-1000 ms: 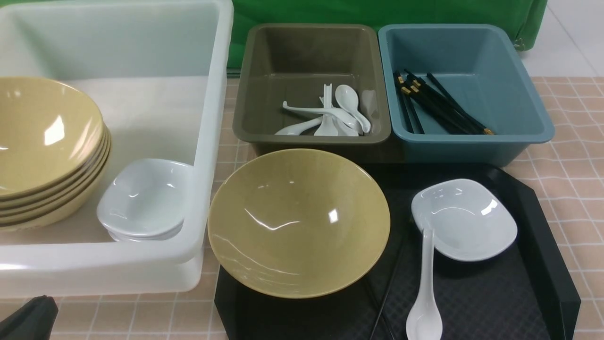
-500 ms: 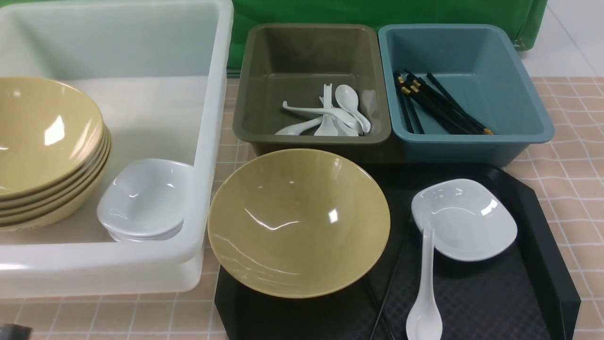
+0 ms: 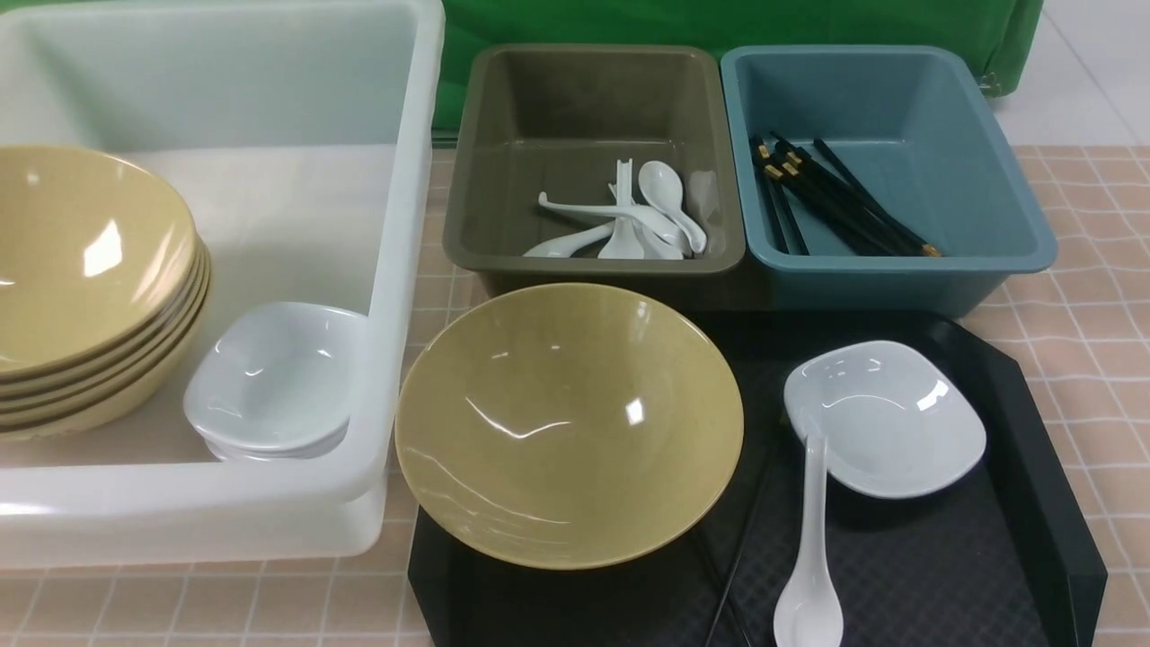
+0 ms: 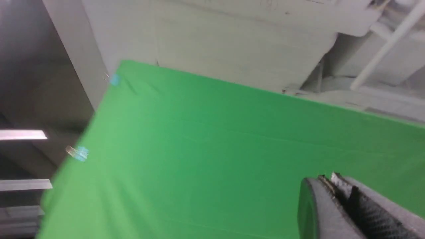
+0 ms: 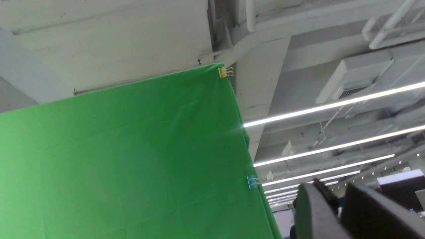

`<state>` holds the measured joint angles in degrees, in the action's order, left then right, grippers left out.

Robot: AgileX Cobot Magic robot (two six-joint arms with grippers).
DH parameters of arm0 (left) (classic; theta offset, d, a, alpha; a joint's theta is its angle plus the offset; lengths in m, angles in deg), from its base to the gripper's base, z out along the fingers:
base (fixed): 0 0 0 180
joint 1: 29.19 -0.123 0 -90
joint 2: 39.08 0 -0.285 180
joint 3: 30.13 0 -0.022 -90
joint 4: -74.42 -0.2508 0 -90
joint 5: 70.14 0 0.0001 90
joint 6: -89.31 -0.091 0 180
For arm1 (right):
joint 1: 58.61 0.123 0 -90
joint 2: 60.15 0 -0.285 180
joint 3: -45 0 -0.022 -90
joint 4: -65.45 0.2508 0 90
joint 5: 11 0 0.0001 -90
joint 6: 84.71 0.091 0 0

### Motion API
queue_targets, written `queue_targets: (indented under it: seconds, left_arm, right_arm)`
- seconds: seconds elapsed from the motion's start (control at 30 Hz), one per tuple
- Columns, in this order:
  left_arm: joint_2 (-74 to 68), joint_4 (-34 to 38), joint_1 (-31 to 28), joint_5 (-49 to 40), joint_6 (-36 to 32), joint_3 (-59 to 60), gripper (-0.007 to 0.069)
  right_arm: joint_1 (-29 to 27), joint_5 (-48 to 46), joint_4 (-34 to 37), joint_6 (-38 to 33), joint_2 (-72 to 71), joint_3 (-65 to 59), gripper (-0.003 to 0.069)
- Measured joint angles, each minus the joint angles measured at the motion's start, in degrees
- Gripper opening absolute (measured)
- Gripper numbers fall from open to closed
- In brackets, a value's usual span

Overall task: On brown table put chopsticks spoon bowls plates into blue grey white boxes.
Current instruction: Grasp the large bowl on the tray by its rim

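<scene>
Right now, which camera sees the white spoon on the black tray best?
The front view. It shows nearly all of the white spoon lying on the black tray, scoop nearest the camera, handle tip at the white plate. Both wrist views point up at green cloth and ceiling, so they show no spoon.

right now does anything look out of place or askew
Nothing spilled or broken. The loose yellow bowl overhangs the black tray's left edge, and the spoons in the grey bin lie in a crossed jumble.
</scene>
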<state>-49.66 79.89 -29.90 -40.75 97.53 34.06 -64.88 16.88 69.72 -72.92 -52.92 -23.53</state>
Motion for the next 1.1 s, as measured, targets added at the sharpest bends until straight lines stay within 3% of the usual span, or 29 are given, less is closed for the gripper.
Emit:
queue_targets:
  seconds: [0.13,0.3,0.43,0.47,0.6,0.67,0.77,0.83,1.1]
  left_arm:
    - [-7.83,-2.82,0.0,-15.37,-2.43,-16.0,-0.0007]
    - [-21.2,-4.21,0.0,-19.18,-7.28,-27.25,-0.0007]
    - [-33.61,-3.5,0.0,-29.9,-4.12,-32.34,-0.0007]
    - [-34.27,-3.43,0.0,-30.8,-3.84,-32.64,-0.0007]
    - [-48.45,0.52,3.57,-53.06,-3.04,-40.46,-0.0007]
    - [-52.05,2.15,6.23,-58.02,-5.08,-42.59,-0.0007]
    - [-62.04,8.15,14.23,-69.34,-14.19,-48.49,-0.0007]
    - [-67.63,10.75,18.95,-73.58,-18.88,-51.4,-0.0007]
    - [-84.39,12.31,31.82,-74.74,-22.07,-56.08,-0.0007]
  right_arm:
    - [0.0,-10.53,0.0,-1.1,3.99,9.89,0.0041]
    - [0.0,-26.48,0.0,-1.51,12.17,18.26,0.0038]
    - [0.43,-43.85,-0.06,-3.69,21.48,21.22,0.0038]
    - [0.52,-44.57,-0.06,-3.97,22.49,21.27,0.0038]
    - [4.09,-58.2,2.98,-11.21,34.11,21.34,0.0038]
    - [5.59,-61.11,5.6,-16.98,36.75,21.34,0.0038]
    - [9.7,-65.75,13.27,-35.39,42.92,21.34,0.0038]
    - [12.34,-65.17,15.37,-41.28,45.72,21.34,0.0038]
    - [16.66,-59.01,17.38,-43.94,51.61,21.34,0.0038]
